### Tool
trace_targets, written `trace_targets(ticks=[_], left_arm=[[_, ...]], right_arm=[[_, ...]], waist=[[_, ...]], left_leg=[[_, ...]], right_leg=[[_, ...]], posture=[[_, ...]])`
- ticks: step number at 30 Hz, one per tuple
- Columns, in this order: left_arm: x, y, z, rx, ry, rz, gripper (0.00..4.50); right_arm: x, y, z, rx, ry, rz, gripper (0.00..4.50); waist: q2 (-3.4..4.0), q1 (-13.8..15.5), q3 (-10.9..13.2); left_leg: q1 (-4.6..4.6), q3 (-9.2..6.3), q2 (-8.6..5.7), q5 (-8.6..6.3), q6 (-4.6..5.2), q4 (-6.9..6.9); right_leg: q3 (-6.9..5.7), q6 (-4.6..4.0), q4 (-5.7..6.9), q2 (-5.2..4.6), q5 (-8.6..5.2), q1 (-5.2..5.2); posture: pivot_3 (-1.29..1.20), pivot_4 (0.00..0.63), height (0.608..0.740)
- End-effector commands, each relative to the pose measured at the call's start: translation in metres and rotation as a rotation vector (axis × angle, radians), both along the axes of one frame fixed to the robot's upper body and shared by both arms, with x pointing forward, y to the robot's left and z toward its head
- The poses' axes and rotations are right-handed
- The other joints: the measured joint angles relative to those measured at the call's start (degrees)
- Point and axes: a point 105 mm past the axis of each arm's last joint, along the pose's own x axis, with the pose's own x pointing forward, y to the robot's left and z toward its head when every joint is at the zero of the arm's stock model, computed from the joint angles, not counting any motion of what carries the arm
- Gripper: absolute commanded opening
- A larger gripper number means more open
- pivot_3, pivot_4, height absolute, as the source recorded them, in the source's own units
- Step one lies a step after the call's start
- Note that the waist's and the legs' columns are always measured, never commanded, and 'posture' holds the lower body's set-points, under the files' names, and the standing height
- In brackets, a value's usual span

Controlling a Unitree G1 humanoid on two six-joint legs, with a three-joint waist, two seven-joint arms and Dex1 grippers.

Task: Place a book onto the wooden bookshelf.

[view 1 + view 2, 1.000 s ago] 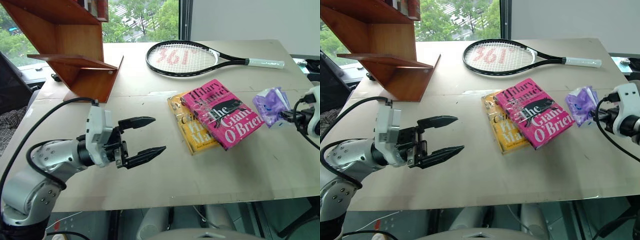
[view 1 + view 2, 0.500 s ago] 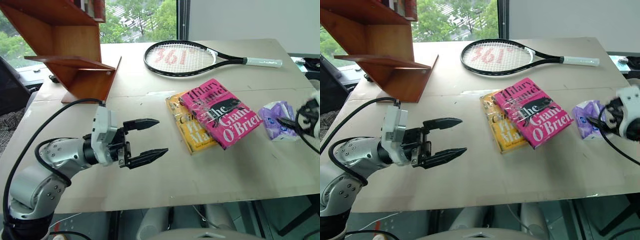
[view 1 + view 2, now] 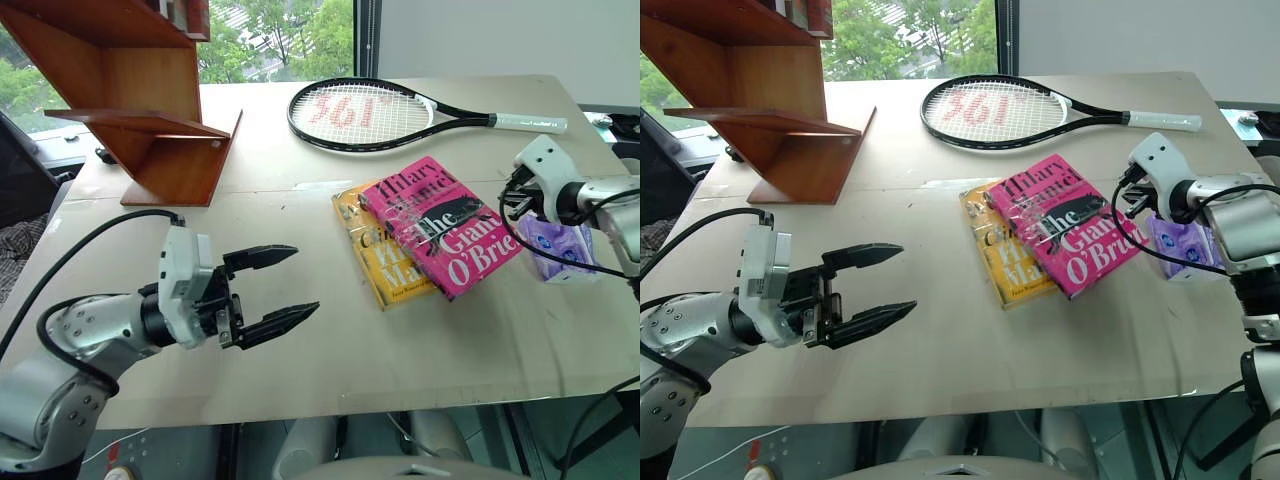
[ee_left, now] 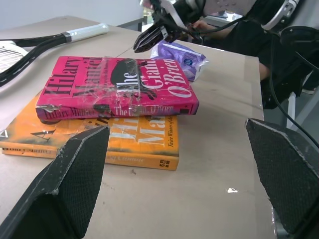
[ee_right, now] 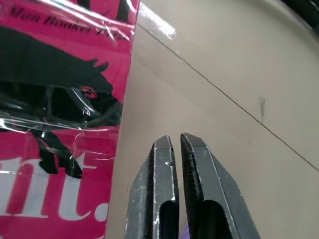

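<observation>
Nothing is shelved yet: the book (image 3: 443, 223) lies flat mid-tabletop, stacked on a yellow-orange book (image 3: 383, 262), well apart from the wooden bookshelf (image 3: 140, 95) at the far left corner. Right gripper (image 4: 144, 42), pressed together, hovers beside the book's right edge; left gripper (image 3: 275, 291) hangs spread, empty. A tennis racket (image 3: 400, 115) and purple packet (image 3: 565, 245) lie nearby, neither blocking.

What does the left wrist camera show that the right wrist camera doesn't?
Left wrist view alone: the yellow-orange book under the pink book, a purple packet, a racket handle, and the open left gripper. Right wrist view alone: the right gripper close up, shut on nothing, beside the cover's edge. Both: the pink book and tabletop.
</observation>
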Motion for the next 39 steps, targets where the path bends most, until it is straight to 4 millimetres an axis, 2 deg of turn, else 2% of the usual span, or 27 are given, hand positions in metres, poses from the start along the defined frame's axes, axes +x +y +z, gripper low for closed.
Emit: trace_targets(ticks=[1, 6, 13, 23, 26, 28, 31, 33, 36, 39], left_arm=[[-0.008, -0.003, 0.008, -0.003, -0.047, 0.004, 4.50], [-0.011, -0.001, 0.006, -0.008, -0.039, 0.033, 4.50], [-0.016, 0.009, 0.001, 0.005, -0.016, 0.062, 4.50], [-0.016, 0.017, -0.005, 0.015, 0.004, 0.087, 4.50], [-0.017, 0.020, -0.007, 0.009, 0.017, 0.104, 4.50], [-0.017, 0.022, -0.010, 0.006, 0.026, 0.117, 4.50], [-0.015, 0.028, -0.015, -0.007, 0.059, 0.158, 4.50], [-0.012, 0.032, -0.019, -0.026, 0.084, 0.190, 4.50], [-0.005, 0.037, -0.024, -0.055, 0.119, 0.234, 4.50], [0.003, 0.038, -0.029, -0.105, 0.174, 0.268, 4.50]], right_arm=[[0.000, 0.024, 0.013, 0.028, -0.016, 0.107, 0.06], [-0.003, 0.050, 0.007, 0.041, 0.000, 0.184, 0.06], [-0.006, 0.083, 0.010, 0.093, -0.016, 0.250, 0.06], [-0.012, 0.102, -0.001, 0.135, 0.010, 0.293, 0.06], [-0.011, 0.099, 0.002, 0.152, -0.003, 0.281, 0.06], [-0.008, 0.088, 0.010, 0.165, -0.055, 0.257, 0.06], [-0.013, 0.058, 0.027, 0.187, -0.163, 0.256, 0.06], [-0.028, 0.040, 0.033, 0.197, -0.204, 0.314, 0.06], [-0.063, 0.026, 0.038, 0.329, -0.186, 0.413, 0.86], [-0.097, 0.018, 0.037, 0.405, -0.154, 0.487, 2.21]], waist=[[0.00, -0.1, 0.0], [0.01, -0.1, 0.0], [0.02, -0.1, 0.0], [0.02, -0.1, 0.0], [0.03, -0.2, 0.0], [0.03, -0.1, 0.0], [0.03, 0.4, 0.0], [0.03, 1.0, 0.0], [0.03, 1.3, 0.0], [0.07, 1.3, 0.0]], left_leg=[[0.00, 0.01, 0.00, 0.00, 0.00, 0.00], [0.02, 0.01, 0.01, 0.00, 0.00, 0.01], [0.01, 0.02, 0.01, 0.00, 0.00, 0.01], [0.01, 0.02, 0.00, 0.00, -0.01, 0.01], [0.02, 0.02, 0.00, 0.00, -0.01, 0.01], [0.02, 0.02, 0.00, 0.00, -0.01, 0.01], [-0.01, -0.01, -0.02, 0.00, 0.00, 0.02], [-0.06, -0.06, -0.06, 0.00, 0.00, 0.02], [-0.06, -0.05, -0.05, -0.01, 0.01, 0.01], [0.03, -0.05, 0.07, -0.01, 0.01, 0.00]], right_leg=[[0.01, 0.00, 0.00, -0.01, 0.00, 0.00], [0.03, 0.00, 0.05, 0.00, 0.00, 0.00], [0.03, 0.00, 0.07, 0.02, 0.00, -0.04], [0.03, 0.00, 0.09, 0.07, 0.00, -0.04], [0.03, 0.00, 0.10, 0.07, 0.00, -0.05], [0.03, 0.00, 0.10, 0.07, 0.00, -0.05], [-0.01, 0.00, 0.10, 0.08, 0.00, -0.05], [-0.07, 0.00, 0.03, 0.08, 0.00, -0.04], [-0.07, 0.00, 0.00, 0.08, 0.00, -0.03], [-0.04, 0.00, 0.04, 0.02, 0.00, 0.03]], posture=[[0.00, 0.150, 0.740], [0.00, 0.150, 0.740], [0.00, 0.150, 0.740], [0.00, 0.150, 0.740], [0.00, 0.150, 0.740], [0.00, 0.150, 0.740], [0.00, 0.150, 0.740], [0.00, 0.150, 0.740], [0.00, 0.150, 0.740], [0.00, 0.150, 0.740]])
